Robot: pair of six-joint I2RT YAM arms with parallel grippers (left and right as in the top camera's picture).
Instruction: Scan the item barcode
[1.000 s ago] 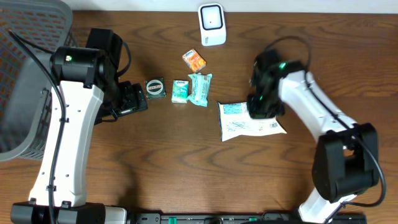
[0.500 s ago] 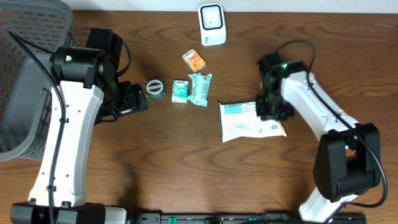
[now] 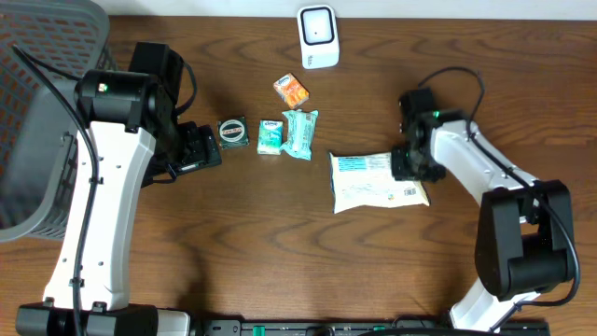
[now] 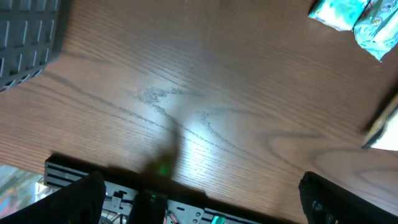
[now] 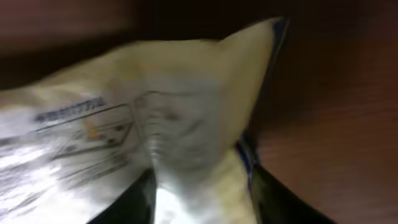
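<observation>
Brown counter (image 3: 280,252) is carrying the white pouch (image 3: 378,182), the right claw (image 3: 409,168) straddling its edge for pickup, grip unclear, a firm pinch likely needed before lifting toward the scanner (image 3: 318,37); left claw (image 3: 201,149) hanging open.

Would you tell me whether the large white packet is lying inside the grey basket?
No, the white packet lies flat on the wooden table, well apart from the grey basket at the table's other side.

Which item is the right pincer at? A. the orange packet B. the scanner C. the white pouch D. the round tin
C: the right pincer sits at the right edge of the white pouch, which also fills its wrist view.
</observation>
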